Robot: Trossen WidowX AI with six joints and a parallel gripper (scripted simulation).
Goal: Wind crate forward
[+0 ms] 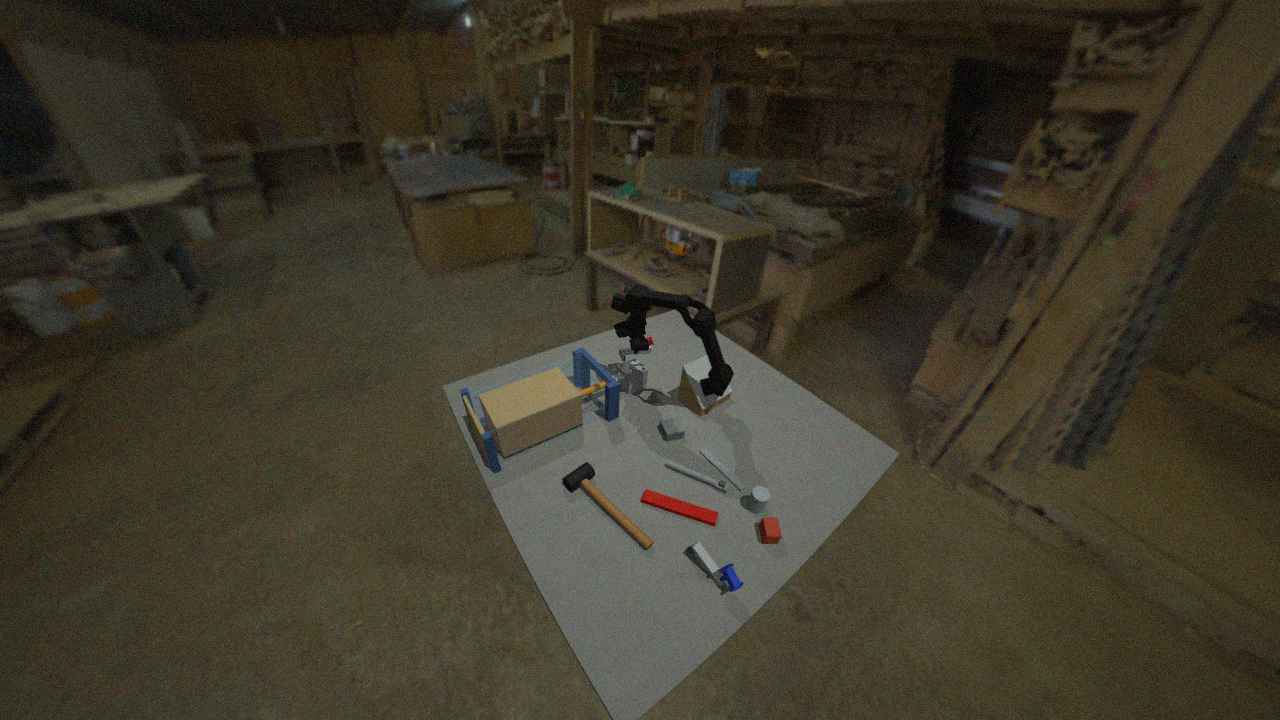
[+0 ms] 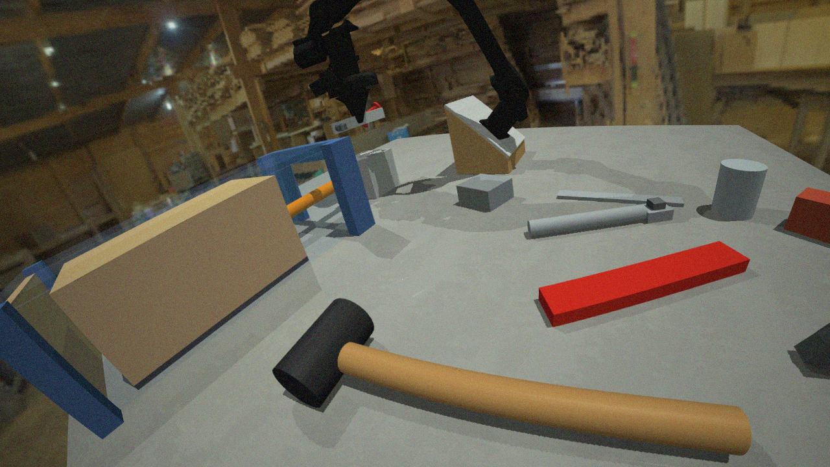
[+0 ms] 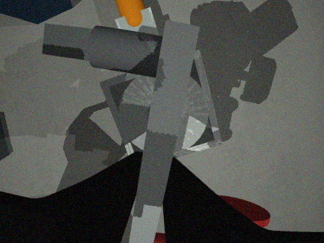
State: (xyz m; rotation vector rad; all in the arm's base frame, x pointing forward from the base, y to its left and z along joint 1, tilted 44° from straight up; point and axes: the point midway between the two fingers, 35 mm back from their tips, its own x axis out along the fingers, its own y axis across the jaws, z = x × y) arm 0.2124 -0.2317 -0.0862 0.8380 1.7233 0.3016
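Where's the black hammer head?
In the exterior view, the black hammer head is near the bottom, left of the red bar, on its wooden handle's left end.

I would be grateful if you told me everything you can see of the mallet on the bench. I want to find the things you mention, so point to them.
The mallet (image 1: 608,507) (image 2: 464,377) has a black, barrel-shaped head that looks like rubber and a slightly curved, wood-coloured handle. It lies on its side on the grey bench top (image 1: 617,617) (image 2: 441,278), near the crate (image 1: 532,411) (image 2: 179,278) but apart from it. Only the bench touches it; the gripper (image 1: 637,349) (image 2: 360,120) is well away.
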